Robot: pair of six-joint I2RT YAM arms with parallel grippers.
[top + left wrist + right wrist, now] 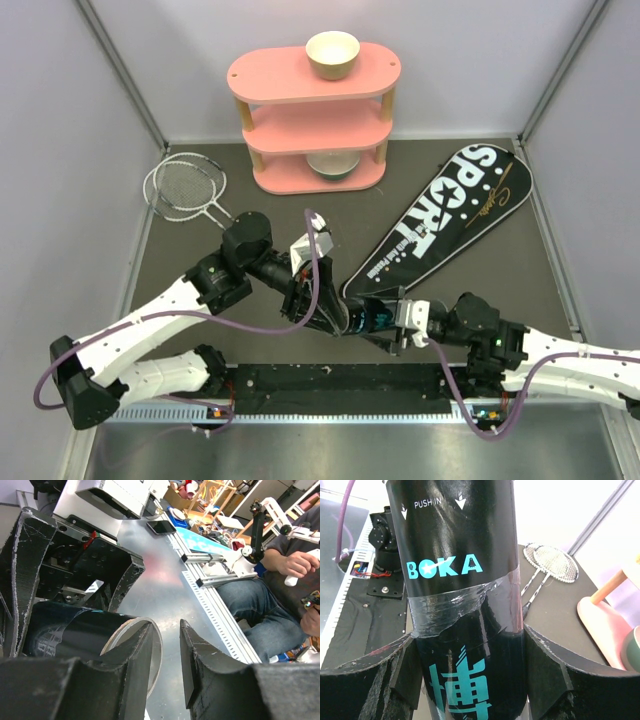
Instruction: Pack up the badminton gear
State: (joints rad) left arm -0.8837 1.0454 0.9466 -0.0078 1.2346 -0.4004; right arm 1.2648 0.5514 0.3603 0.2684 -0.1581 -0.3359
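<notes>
top external: right arm (570,352) reaches leftward, right jaws clamp black tube (462,605); left jaws part-open, empty.

A pink three-tier shelf (312,120) is set at the rear of the dark table (500,270). One cream bowl (332,54) is placed upright on its top tier, a second bowl (333,166) on the bottom tier.

Robotics lab: aluminium-profile bench (220,578), seated operator (272,605) at a small leader arm (256,526), cluttered shelving (200,494) beyond, plain enclosure walls (60,150).
</notes>
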